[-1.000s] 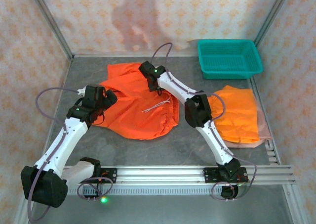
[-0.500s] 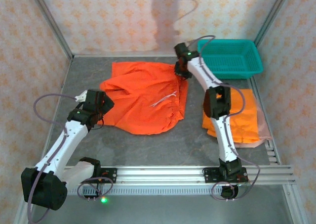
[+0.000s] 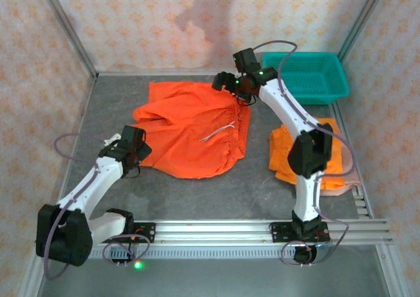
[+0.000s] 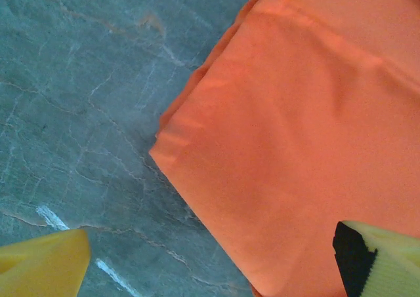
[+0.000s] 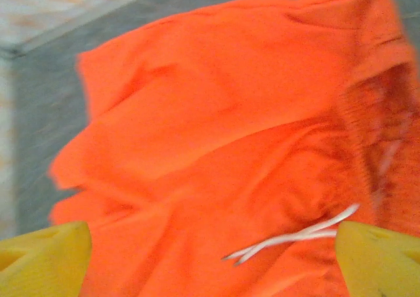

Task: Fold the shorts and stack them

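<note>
Currently left gripper (image 3: 139,154), jaws wide, is hovering at the left hem of the bright orange cloth shorts (image 3: 193,130) lying spread on the grey table (image 3: 259,182). Right gripper (image 3: 222,82), also wide, is hanging over their far-right corner.

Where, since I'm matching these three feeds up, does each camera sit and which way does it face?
Top external: above and behind the arm bases, looking down at the grey table; both arms, left gripper and right gripper show.
Left wrist: on the left arm, facing down at a corner of the spread bright orange cloth shorts; its yellow fingers show.
Right wrist: over the same shorts and their pale drawstring; yellow fingers.
Shared: all three see those shorts.
</note>
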Available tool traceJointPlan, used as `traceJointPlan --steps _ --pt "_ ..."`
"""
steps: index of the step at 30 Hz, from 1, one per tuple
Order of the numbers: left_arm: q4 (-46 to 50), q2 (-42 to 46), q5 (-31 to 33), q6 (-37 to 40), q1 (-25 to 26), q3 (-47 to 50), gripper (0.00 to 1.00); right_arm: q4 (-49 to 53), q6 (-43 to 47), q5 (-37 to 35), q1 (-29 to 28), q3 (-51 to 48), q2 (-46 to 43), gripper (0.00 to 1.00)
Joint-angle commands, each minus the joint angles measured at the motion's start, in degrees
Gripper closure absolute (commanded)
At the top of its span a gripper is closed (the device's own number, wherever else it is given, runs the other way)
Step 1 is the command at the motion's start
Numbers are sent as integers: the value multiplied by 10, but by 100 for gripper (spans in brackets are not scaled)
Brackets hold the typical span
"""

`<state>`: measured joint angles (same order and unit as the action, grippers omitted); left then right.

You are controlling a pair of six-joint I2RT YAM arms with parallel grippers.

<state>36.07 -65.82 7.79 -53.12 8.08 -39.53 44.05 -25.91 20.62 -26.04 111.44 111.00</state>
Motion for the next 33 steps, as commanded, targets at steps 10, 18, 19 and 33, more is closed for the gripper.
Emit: traceJointPlan --steps 10,18,19,33 --pt "-80 -157 -35 -2 -5 -25 28 -79 32 -3 0 -264 -192 5" --pt "-3 -164 9 52 -4 -141 100 -132 15 27 -17 -398 -257 8" --pt "15 -157 12 65 -3 -167 100 -139 13 28 -24 -413 -266 9" --pt "233 -322 146 296 57 -574 78 -218 -36 -62 -133 -528 -293 27"
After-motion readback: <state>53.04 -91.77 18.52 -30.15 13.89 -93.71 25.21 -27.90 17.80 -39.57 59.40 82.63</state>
